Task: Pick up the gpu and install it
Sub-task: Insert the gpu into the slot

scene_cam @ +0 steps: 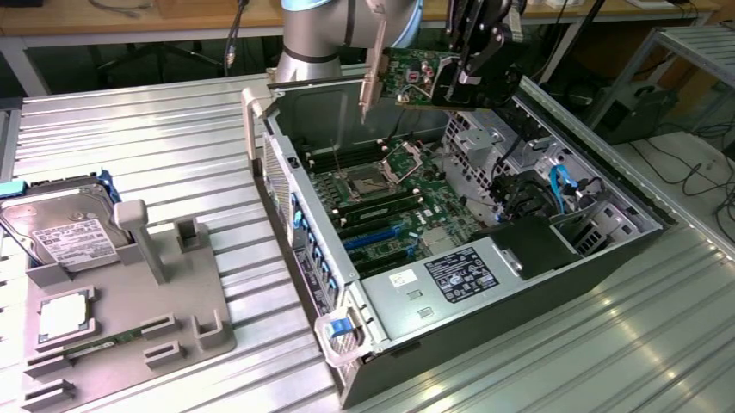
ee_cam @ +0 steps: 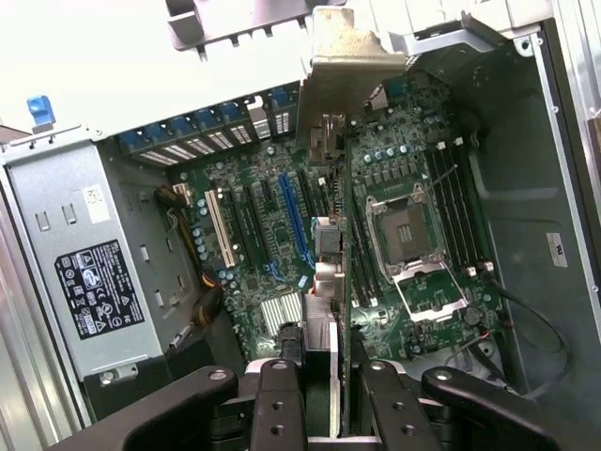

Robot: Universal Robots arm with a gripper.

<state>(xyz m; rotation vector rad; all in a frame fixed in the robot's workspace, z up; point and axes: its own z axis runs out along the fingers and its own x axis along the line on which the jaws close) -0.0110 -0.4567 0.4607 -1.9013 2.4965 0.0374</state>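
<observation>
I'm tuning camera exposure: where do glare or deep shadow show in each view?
Exterior view: the ribbed metal table throws bright streaks of glare, while the open computer case has deep shadows inside. Wrist view: the area beyond the case washes out to white, the bracket of the held gpu catches strong light, and the gripper is dark.

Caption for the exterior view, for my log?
Gripper holding the gpu above the open computer case, not yet seated.

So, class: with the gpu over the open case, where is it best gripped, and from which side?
Pinch the gpu across its flat faces at the end away from its bracket, from above: the board is thin, and the gripper holds it so.
</observation>
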